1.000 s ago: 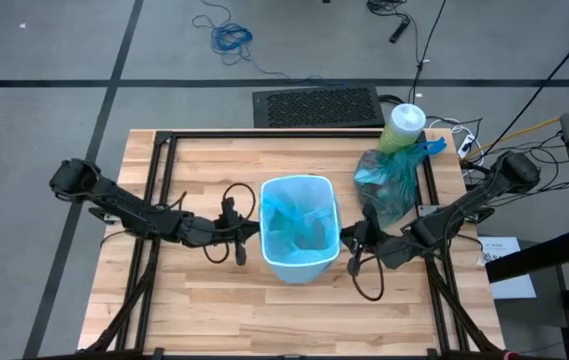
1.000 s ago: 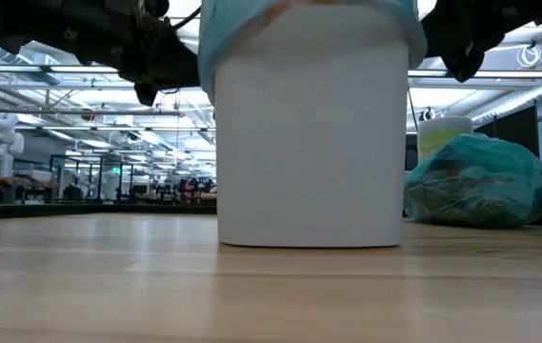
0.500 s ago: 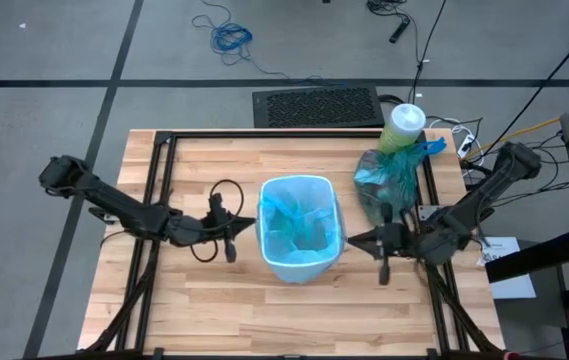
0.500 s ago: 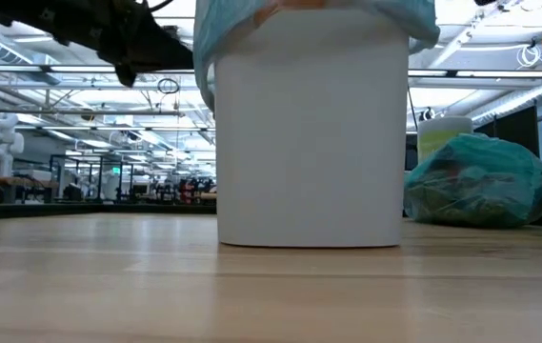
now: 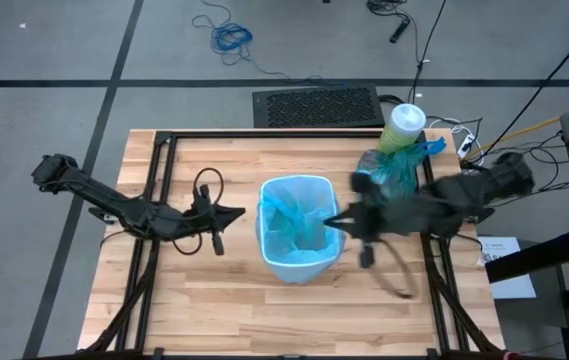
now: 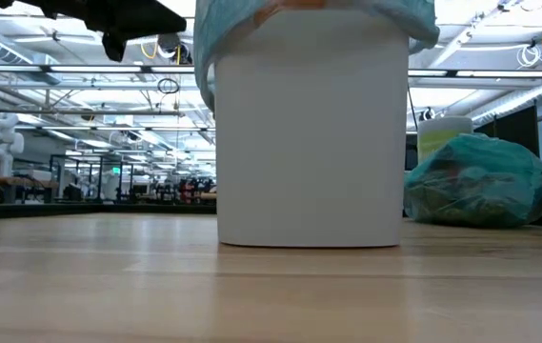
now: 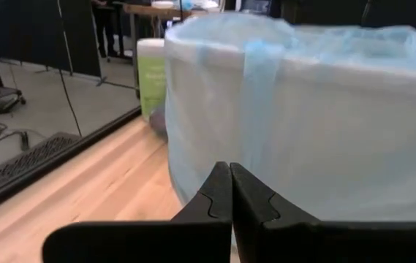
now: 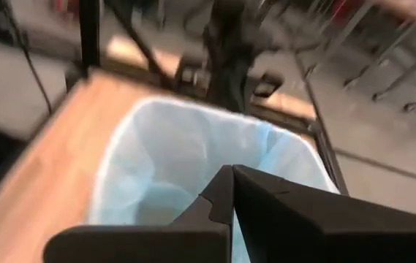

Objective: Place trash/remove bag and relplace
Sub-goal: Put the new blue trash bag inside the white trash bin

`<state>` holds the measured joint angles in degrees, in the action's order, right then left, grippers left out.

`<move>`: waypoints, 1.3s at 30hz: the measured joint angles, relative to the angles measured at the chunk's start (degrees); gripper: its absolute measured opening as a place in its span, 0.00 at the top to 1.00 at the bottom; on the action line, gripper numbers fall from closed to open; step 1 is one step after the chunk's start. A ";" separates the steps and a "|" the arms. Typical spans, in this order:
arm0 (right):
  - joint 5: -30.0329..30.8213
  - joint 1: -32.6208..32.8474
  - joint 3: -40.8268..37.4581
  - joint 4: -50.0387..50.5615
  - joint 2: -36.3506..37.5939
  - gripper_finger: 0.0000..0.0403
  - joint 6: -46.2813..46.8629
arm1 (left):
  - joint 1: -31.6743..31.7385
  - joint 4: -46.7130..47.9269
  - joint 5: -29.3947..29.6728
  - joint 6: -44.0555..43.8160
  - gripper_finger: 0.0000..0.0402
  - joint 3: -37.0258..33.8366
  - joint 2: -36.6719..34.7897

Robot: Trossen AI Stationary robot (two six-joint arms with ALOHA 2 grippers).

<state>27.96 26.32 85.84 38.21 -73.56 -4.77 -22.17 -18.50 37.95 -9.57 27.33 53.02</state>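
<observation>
A white bin (image 5: pixel 299 262) stands mid-table, lined with the pale sky-blue bag (image 5: pixel 299 225), whose edge is folded down over the rim (image 6: pixel 421 29). The teal-green bag (image 5: pixel 389 180) sits full and bunched on the table to the bin's far right, also in the low view (image 6: pixel 480 181). No loose trash shows. My left gripper (image 5: pixel 239 213) is shut and hangs just left of the bin, pointing at its wall (image 7: pixel 230 183). My right gripper (image 5: pixel 329 222) is shut and sits above the bin's right rim, looking down into the liner (image 8: pixel 232 183).
A tall green canister with a white lid (image 5: pixel 404 122) stands behind the teal-green bag near the table's far right corner. A black frame rail (image 5: pixel 159 200) runs along the table's sides. Bare wood lies in front of the bin (image 6: pixel 271 295).
My left gripper has drawn away from the bin's left rim toward the table's left and risen. My right gripper first pulled back to the right, then swung left and up over the bin's right rim. The liner's overhang on that side now hangs spread over the rim.
</observation>
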 joint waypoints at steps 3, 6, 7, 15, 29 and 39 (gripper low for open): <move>-5.68 -5.47 13.22 10.97 -9.30 1.00 -3.13 | 0.00 -0.13 -0.02 0.93 1.00 0.00 -0.79; -8.60 -10.52 26.24 21.18 -18.12 1.00 -2.23 | 0.00 -0.11 -0.17 0.54 1.00 0.00 -0.88; -9.19 -11.96 30.43 24.83 -21.01 1.00 -0.96 | 0.00 -0.05 -0.17 0.02 1.00 0.00 -0.88; -15.46 -18.82 48.96 43.37 -38.29 1.00 3.08 | 0.00 0.02 -0.20 -0.52 1.00 0.00 -0.84; -16.54 -20.72 48.79 49.32 -44.55 1.00 12.11 | 0.00 -0.45 -0.20 -0.62 1.00 0.00 -0.82; -18.18 -20.65 48.79 50.64 -50.01 1.00 16.22 | 0.07 -6.76 -0.22 4.89 1.00 0.37 -2.71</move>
<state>9.78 5.67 134.63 88.85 -123.57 11.45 -22.11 -25.27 37.74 -4.68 27.71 50.31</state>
